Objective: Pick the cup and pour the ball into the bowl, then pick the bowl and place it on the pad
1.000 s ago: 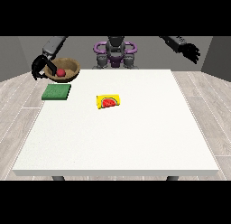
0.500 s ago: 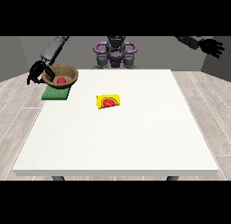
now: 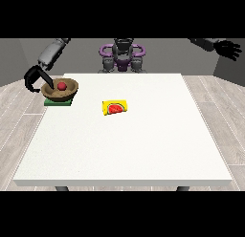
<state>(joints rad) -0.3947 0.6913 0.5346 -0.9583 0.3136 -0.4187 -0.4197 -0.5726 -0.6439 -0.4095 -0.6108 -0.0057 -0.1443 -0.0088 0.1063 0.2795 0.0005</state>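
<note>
A brown bowl (image 3: pixel 60 90) rests on the green pad (image 3: pixel 58 102) near the table's far left corner, with a red ball (image 3: pixel 61 86) inside it. The hand at the view's left (image 3: pixel 33 79) hangs just left of the bowl, fingers spread in an arc; one fingertip reaches towards the bowl's left rim. A yellow cup (image 3: pixel 115 107) with a red mark lies on its side near the table's middle. The hand at the view's right (image 3: pixel 228 49) is raised high off the table's far right side, with its fingers spread and nothing in them.
The white table (image 3: pixel 129 150) stretches wide towards the camera. The robot's purple and grey torso (image 3: pixel 122 55) stands behind the far edge. Wooden floor surrounds the table.
The bowl with the ball came down onto the green pad. The hand at the view's left moved with the bowl towards the camera and slightly left. The hand at the view's right swung farther right.
</note>
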